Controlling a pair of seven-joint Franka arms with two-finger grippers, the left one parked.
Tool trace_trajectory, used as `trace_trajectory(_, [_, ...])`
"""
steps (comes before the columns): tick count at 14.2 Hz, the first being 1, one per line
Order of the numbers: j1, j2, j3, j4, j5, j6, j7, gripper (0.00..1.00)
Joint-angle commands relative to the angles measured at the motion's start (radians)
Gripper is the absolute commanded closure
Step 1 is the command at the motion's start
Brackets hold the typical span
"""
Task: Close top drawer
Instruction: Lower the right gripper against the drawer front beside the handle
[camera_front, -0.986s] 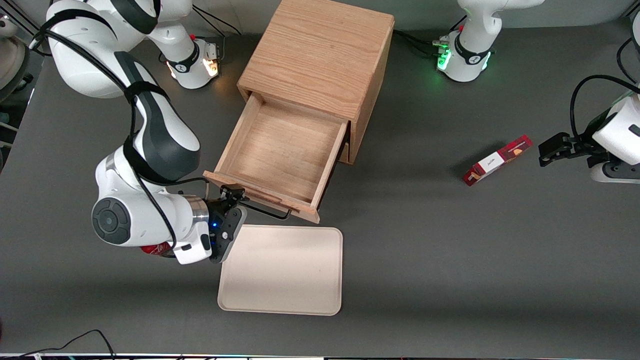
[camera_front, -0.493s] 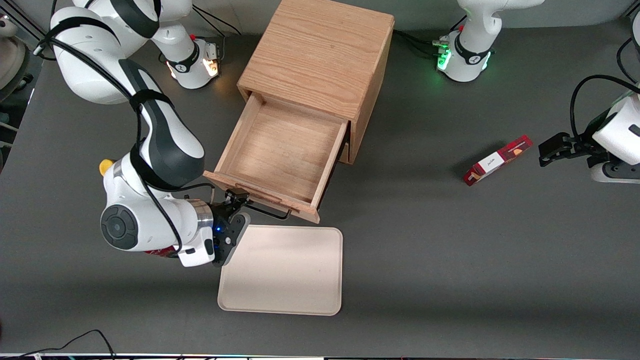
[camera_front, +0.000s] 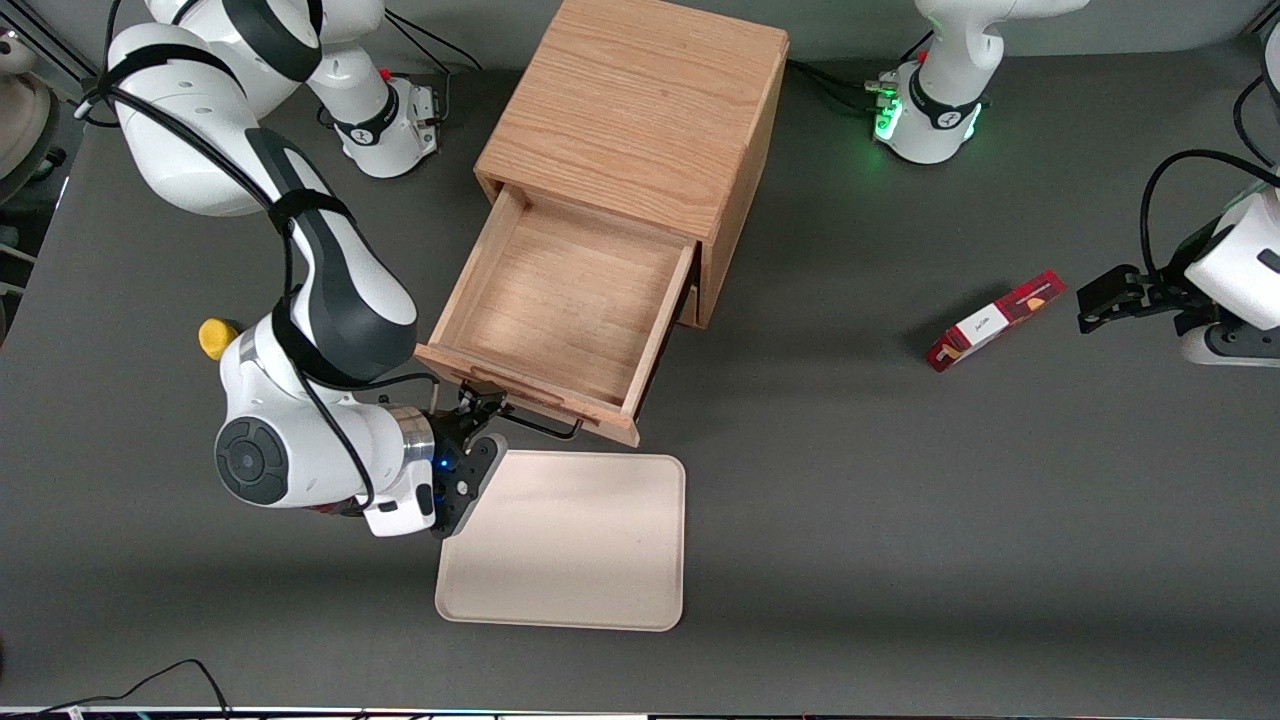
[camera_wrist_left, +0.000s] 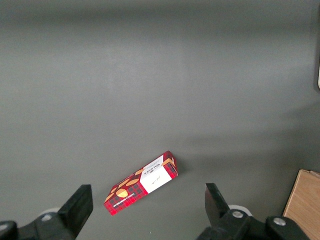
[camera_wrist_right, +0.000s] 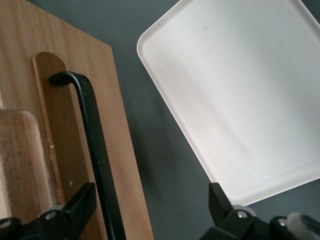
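Edging closer over the last second, the hand (camera_front: 487, 413), fingers spread wide, now sits at the black wire handle (camera_wrist_right: 95, 150) of the light oak top drawer (camera_front: 560, 310) (pulled far out), seemingly ready to push.

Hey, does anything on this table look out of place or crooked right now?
The light oak top drawer stands pulled far out of the oak cabinet, empty. The open gripper sits at its black wire handle. A red snack box lies askew on the grey table, toward the parked arm's end.
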Motion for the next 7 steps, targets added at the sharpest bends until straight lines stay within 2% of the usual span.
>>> trace_trajectory(1, [0.008,0.022,0.006,0.029,0.012,0.002,0.032,0.0])
trace_trajectory(2, [0.008,0.025,0.006,0.027,0.013,0.002,0.039,0.0])
trace_trajectory(4, [0.007,0.029,0.003,0.024,0.056,0.002,0.043,0.0])
trace_trajectory(7, [0.004,0.029,0.003,0.01,0.062,0.002,0.041,0.0])
